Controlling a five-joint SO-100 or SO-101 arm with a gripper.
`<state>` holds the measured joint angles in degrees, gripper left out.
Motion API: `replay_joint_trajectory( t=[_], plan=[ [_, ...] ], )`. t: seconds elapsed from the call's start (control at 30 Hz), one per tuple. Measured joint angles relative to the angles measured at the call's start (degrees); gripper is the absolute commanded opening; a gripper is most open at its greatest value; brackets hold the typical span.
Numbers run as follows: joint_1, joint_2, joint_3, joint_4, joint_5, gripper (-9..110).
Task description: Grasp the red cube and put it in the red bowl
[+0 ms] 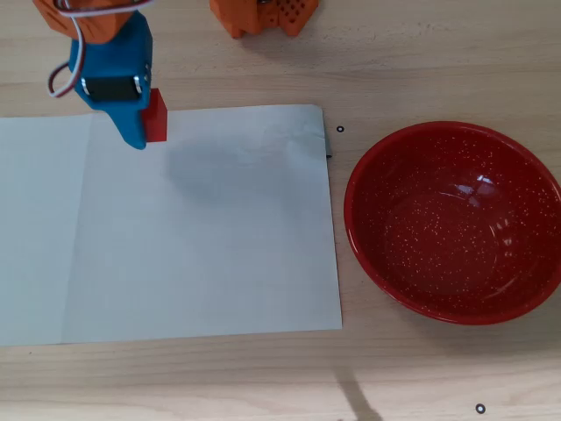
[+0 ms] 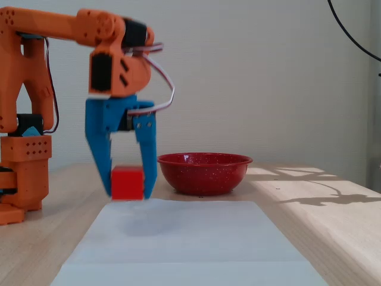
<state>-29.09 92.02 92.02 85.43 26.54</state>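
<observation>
Red cube (image 2: 127, 183) hangs clamped between the two blue fingers of the gripper (image 2: 128, 189), clear of the white paper sheet (image 2: 178, 241) in the fixed view (a soft shadow lies on the sheet beneath it). Seen from overhead, the cube (image 1: 156, 115) sits near the sheet's top edge, well apart from the red bowl (image 1: 368, 254), which stands on the wooden table (image 1: 438, 61) right of the paper.
</observation>
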Motion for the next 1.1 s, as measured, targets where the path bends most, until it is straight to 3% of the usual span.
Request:
replay_joint_trajectory(
  t=[0.3,0.53,1.1],
  plan=[
    [7.7,0.0,-20.9,16.3,-6.4,0],
    [18.9,-1.3,-33.9,17.1,-14.2,0],
    [51.6,-8.1,-41.7,16.6,-33.9,0]
  ],
)
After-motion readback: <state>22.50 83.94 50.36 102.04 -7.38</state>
